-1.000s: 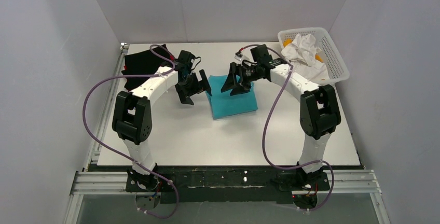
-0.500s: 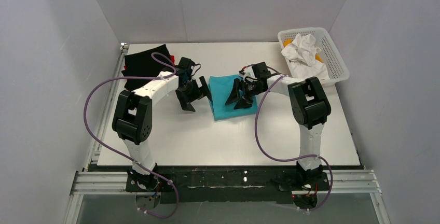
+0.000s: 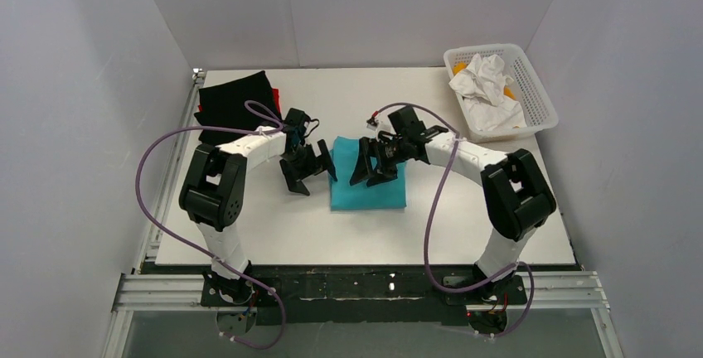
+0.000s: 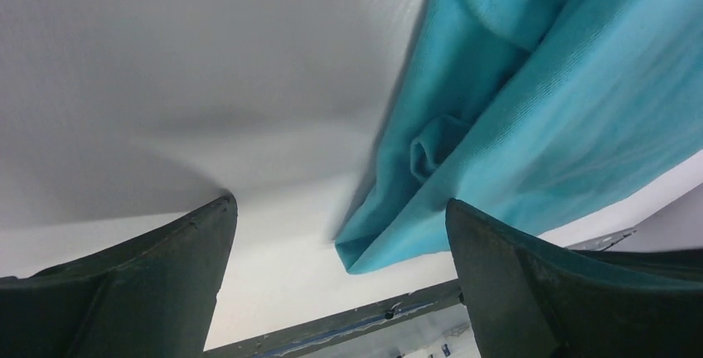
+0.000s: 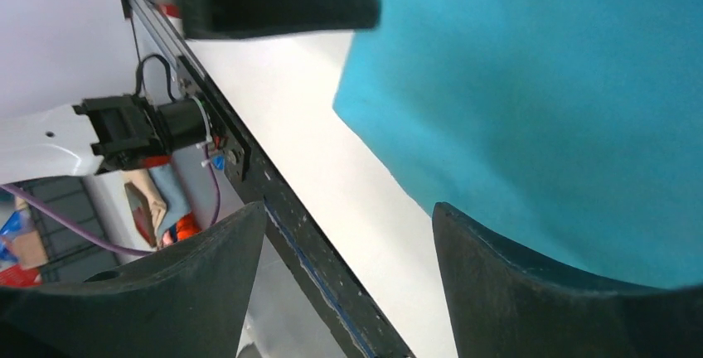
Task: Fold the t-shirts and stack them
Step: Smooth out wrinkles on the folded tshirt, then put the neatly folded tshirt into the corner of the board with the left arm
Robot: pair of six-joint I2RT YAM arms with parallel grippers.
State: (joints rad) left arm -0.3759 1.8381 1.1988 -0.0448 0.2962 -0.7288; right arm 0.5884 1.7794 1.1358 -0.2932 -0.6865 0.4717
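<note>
The turquoise t-shirt (image 3: 369,188) lies folded in a flat rectangle at the table's middle. My left gripper (image 3: 312,178) is open and empty at the shirt's left edge. In the left wrist view the gripper (image 4: 340,292) frames a folded corner of the shirt (image 4: 530,109). My right gripper (image 3: 370,176) is open and empty, low over the shirt's top. In the right wrist view the gripper (image 5: 348,292) has one finger (image 5: 539,292) over the shirt (image 5: 539,84). The folded black t-shirt (image 3: 235,105) lies at the back left on the red one (image 3: 276,95).
A white mesh basket (image 3: 535,89) holding crumpled white cloth (image 3: 485,84) stands at the back right. Walls close in the table on three sides. The table's front edge rail (image 5: 315,258) shows in the right wrist view.
Both grippers have come down and toward the front. The right arm swung lower over the shirt. The turquoise shirt now lies flatter and a little nearer the front.
</note>
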